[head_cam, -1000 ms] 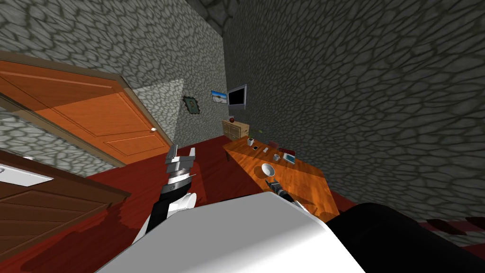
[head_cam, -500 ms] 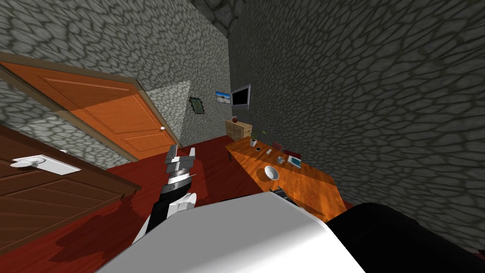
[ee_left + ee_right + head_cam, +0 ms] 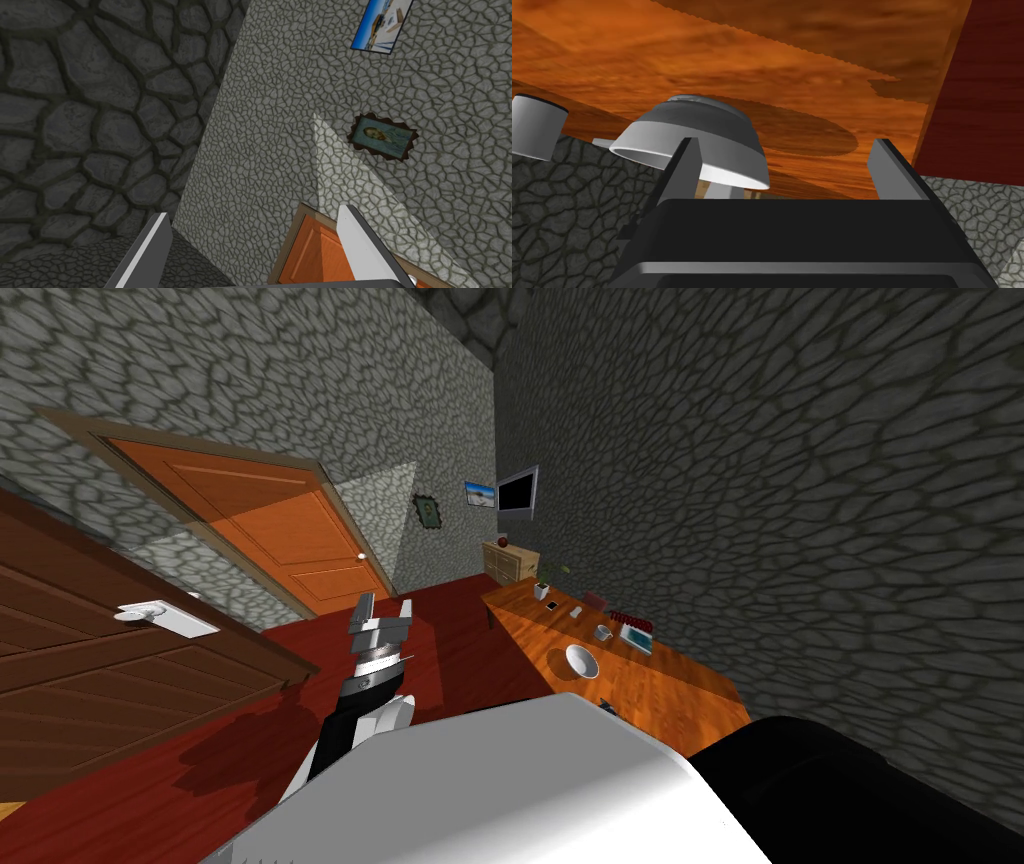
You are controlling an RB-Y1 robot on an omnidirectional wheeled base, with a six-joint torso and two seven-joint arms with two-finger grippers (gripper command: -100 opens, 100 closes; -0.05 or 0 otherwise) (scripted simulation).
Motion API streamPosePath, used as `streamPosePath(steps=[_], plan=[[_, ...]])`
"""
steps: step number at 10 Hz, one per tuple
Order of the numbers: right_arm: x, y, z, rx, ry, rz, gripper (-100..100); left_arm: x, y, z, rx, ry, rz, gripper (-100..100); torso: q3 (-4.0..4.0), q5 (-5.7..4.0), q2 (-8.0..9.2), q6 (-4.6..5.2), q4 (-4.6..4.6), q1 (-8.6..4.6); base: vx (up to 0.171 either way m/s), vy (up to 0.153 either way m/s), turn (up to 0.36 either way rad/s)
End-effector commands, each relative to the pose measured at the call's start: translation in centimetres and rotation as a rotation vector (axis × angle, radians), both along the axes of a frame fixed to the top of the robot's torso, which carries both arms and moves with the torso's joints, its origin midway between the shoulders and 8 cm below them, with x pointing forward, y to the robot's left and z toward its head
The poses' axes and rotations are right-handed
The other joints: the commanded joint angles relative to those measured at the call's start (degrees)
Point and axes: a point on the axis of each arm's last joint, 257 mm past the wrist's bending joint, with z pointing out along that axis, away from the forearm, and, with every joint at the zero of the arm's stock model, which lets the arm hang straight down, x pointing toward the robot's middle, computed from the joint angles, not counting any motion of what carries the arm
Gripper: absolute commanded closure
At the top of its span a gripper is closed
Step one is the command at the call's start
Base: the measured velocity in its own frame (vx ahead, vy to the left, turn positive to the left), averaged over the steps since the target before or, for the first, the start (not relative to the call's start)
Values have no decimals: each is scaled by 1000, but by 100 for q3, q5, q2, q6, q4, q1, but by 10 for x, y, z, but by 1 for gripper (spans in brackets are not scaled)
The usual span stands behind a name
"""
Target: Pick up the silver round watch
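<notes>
1. The right gripper [image 3: 784,145] hangs low over the orange wooden table [image 3: 762,60]. Its two fingers stand wide apart and hold nothing.
2. A white bowl [image 3: 697,135] sits on the table just beyond one of the right gripper's fingers, apart from it. A white cup [image 3: 534,127] stands farther along the table.
3. In the head view the table runs along the stone wall on the right. The silver watch is too small to be sure of. It is most likely the small pale item [image 3: 577,612] lying on the table top past the cup, between it and a potted plant [image 3: 543,586]. It is well apart from both grippers.
4. The left gripper [image 3: 385,606] is raised over the red floor [image 3: 460,638], well left of the table. Its fingers are spread and empty.
</notes>
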Motion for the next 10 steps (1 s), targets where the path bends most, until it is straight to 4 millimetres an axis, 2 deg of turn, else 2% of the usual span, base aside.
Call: streamPosePath(steps=[1,2,4,7,8,9,10], plan=[[-8,-2,-6,-4,18,-1,-100,0,0,0,0,0,0,0,0,0,0,0,0,0,10,1,-17],[-23,-11,-11,-35,62,17,-100,0,0,0,0,0,0,0,4,0,8,0,1,2,17,3,89],[-29,-12,-14,-33,73,12,-100,0,0,0,0,0,0,0,5,0,9,0,2,1,12,-2,33],[-78,-36,-27,-103,205,51,-100,0,0,0,0,0,0,0,2,1,3,-2,1,0,31,-3,125],[-83,-36,-28,-102,215,46,-100,0,0,0,0,0,0,0,1,0,1,-1,0,-1,26,-6,31],[-111,-48,-33,-132,286,63,-100,0,0,0,0,0,0,0,2,0,4,0,1,-1,30,-6,125],[-111,-48,-33,-132,286,63,-100,0,0,0,0,0,0,0,2,0,4,-1,1,-1,28,-6,74]])
